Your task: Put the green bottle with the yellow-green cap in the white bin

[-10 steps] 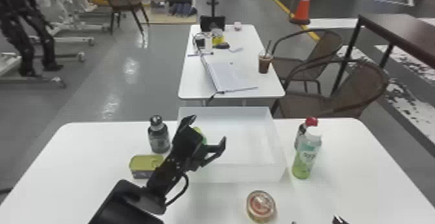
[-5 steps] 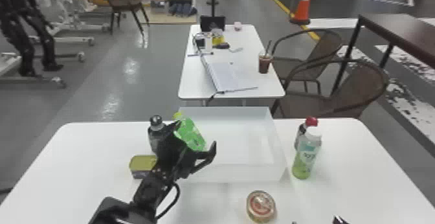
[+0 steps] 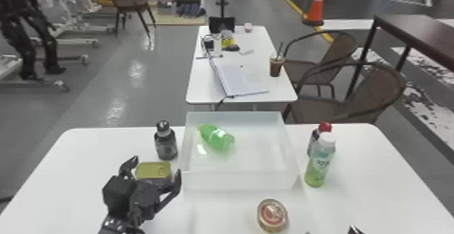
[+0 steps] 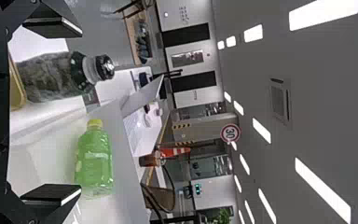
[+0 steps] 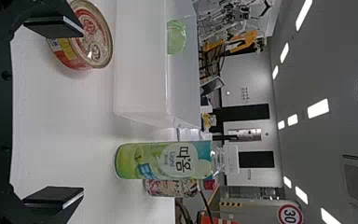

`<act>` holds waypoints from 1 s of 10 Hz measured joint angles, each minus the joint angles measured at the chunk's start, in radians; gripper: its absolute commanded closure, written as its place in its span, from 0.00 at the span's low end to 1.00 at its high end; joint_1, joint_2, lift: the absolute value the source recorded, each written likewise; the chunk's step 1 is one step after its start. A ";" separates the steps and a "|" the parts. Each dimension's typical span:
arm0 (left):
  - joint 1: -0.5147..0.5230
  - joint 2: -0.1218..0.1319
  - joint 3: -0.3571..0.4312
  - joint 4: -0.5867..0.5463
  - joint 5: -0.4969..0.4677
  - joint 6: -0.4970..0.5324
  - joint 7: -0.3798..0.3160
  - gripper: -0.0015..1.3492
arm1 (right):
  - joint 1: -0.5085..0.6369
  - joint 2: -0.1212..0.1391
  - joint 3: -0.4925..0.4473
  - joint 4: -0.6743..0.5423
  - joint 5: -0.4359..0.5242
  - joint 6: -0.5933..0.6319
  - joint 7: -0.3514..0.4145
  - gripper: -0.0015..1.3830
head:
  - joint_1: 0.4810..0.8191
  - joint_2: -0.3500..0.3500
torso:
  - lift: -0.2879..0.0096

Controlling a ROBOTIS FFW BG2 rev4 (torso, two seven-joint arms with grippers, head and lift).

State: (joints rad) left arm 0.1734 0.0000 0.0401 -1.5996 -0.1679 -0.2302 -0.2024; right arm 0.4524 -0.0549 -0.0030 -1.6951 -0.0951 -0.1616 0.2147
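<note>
On near table (image 3: 84, 155): dark bottle (image 3: 166, 145), upright, with tin (image 3: 153, 169) near it | nearer the camera: round can (image 3: 272, 215) | at right: white-capped bottle (image 3: 319, 164), upright, partly hiding red-capped bottle (image 3: 325, 127) | on far table (image 3: 202, 88): drink (image 3: 275, 68) with straw | beyond: orange cone (image 3: 315, 5) on floor | right of far table: brown chairs (image 3: 375, 88), dark table (image 3: 422, 37)

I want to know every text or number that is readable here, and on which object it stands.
"따옴": white-capped bottle.
"Light": same bottle, below the large word.
"30": round red-rimmed sign.
Too small or blurred to read: print on the round pull-tab can, red-capped bottle, dark bottle, and the white-capped bottle's remaining print.
</note>
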 measured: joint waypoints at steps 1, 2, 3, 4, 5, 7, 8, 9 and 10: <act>0.039 0.000 0.034 -0.022 0.016 -0.014 0.000 0.10 | 0.000 0.000 0.000 0.000 0.000 0.000 0.000 0.08 | 0.20 0.50 | 0.63; 0.071 0.000 0.065 -0.040 0.034 -0.022 0.000 0.10 | 0.001 -0.001 0.000 0.000 0.000 0.000 0.000 0.08 | 0.20 0.50 | 0.63; 0.101 0.000 0.094 -0.058 0.048 -0.023 0.000 0.10 | 0.002 -0.002 0.000 0.000 0.000 0.000 0.000 0.08 | 0.20 0.50 | 0.63; 0.135 0.000 0.117 -0.070 0.076 -0.022 0.001 0.10 | 0.002 -0.002 0.000 0.000 0.000 0.000 0.000 0.08 | 0.20 0.50 | 0.63; 0.167 0.000 0.140 -0.073 0.110 -0.021 0.001 0.10 | 0.002 -0.002 0.000 0.000 0.000 0.000 0.000 0.08 | 0.20 0.50 | 0.63; 0.218 0.000 0.176 -0.074 0.170 -0.022 0.001 0.10 | 0.002 -0.002 0.001 0.000 -0.001 0.000 0.000 0.08 | 0.20 0.50 | 0.63; 0.241 0.000 0.183 -0.074 0.194 -0.027 0.003 0.10 | 0.003 -0.002 0.001 0.000 -0.001 0.000 0.000 0.08 | 0.20 0.50 | 0.63; 0.259 0.000 0.188 -0.074 0.212 -0.031 0.006 0.10 | 0.004 -0.002 0.001 0.000 -0.001 0.000 0.000 0.08 | 0.20 0.50 | 0.63; 0.270 0.000 0.195 -0.074 0.220 -0.035 0.009 0.10 | 0.004 -0.002 0.001 -0.001 0.000 0.000 0.000 0.08 | 0.20 0.50 | 0.63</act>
State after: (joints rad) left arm 0.4434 0.0000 0.2347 -1.6736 0.0524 -0.2654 -0.1933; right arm 0.4568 -0.0568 -0.0021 -1.6964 -0.0955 -0.1612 0.2147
